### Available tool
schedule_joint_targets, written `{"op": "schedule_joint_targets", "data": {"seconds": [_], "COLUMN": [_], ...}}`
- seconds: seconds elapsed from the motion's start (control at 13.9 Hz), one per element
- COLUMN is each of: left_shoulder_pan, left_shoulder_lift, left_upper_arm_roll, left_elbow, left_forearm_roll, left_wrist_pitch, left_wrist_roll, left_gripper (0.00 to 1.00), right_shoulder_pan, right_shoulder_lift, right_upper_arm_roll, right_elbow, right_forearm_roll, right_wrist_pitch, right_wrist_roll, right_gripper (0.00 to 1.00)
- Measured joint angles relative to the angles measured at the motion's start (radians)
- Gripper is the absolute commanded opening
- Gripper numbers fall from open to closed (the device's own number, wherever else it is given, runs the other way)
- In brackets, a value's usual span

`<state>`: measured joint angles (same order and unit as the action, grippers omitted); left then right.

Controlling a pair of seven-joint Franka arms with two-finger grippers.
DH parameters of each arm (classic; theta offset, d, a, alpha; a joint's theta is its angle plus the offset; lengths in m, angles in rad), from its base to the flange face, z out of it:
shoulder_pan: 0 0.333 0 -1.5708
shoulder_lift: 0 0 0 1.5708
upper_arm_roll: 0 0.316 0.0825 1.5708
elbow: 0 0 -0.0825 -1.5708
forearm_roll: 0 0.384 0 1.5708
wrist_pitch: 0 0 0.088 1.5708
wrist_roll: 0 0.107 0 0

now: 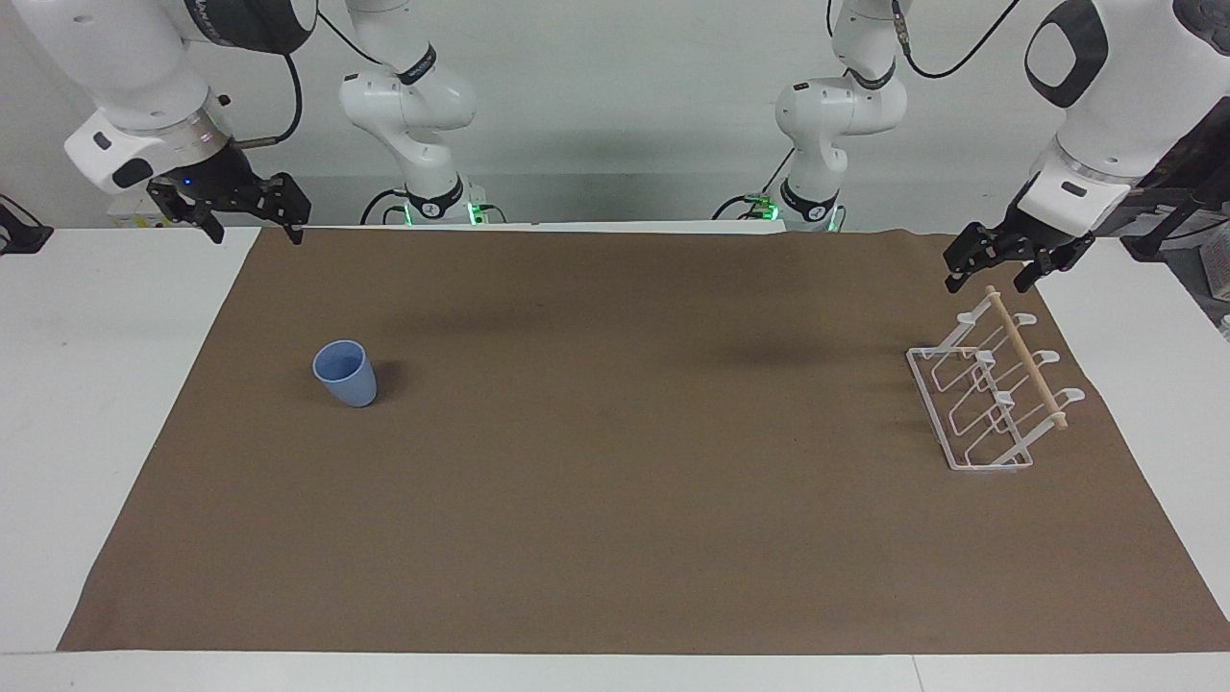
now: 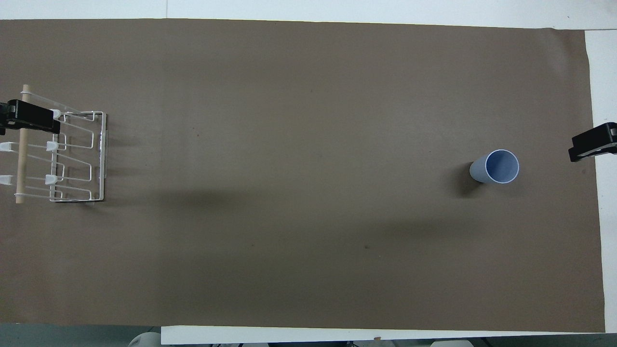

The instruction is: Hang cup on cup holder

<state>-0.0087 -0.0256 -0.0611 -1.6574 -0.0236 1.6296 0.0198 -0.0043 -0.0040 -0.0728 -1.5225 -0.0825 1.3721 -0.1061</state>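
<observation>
The light-blue cup point(image 1: 344, 373) stands upright, rim up, on the brown mat toward the right arm's end of the table; it also shows in the overhead view point(image 2: 499, 167). The white wire cup holder point(image 1: 990, 404) with its wooden dowel point(image 1: 1026, 356) stands toward the left arm's end, also in the overhead view point(image 2: 77, 159). My left gripper point(image 1: 988, 284) is open and empty, raised over the holder and apart from it, and its tip shows in the overhead view point(image 2: 30, 118). My right gripper point(image 1: 256, 234) is open and empty, raised over the mat's edge, well apart from the cup.
The brown mat point(image 1: 615, 481) covers most of the white table point(image 1: 96, 384). Bare white table borders it at both ends. Nothing else stands on the mat between the cup and the holder.
</observation>
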Motion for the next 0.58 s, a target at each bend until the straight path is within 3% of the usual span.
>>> {"op": "schedule_joint_targets", "data": {"seconds": [0.43,0.58], "left_shoulder_pan": [0.000,0.000], "left_shoulder_lift": [0.000,0.000], "left_upper_arm_roll": [-0.002,-0.002], "left_elbow": [0.000,0.000], "left_forearm_roll": [0.011,0.011], "left_wrist_pitch": [0.000,0.000], "left_wrist_roll": [0.001,0.001], "left_gripper": [1.00,1.00], "right_shoulder_pan": [-0.002,-0.004], "right_shoulder_lift": [-0.002,-0.030], "right_upper_arm_roll": [-0.002,-0.005], "right_elbow": [-0.008,-0.100], "right_forearm_roll": [0.000,0.000], "right_wrist_pitch": [0.010,0.127], "right_wrist_roll": [0.000,-0.003], "right_gripper": [0.99,0.99]}}
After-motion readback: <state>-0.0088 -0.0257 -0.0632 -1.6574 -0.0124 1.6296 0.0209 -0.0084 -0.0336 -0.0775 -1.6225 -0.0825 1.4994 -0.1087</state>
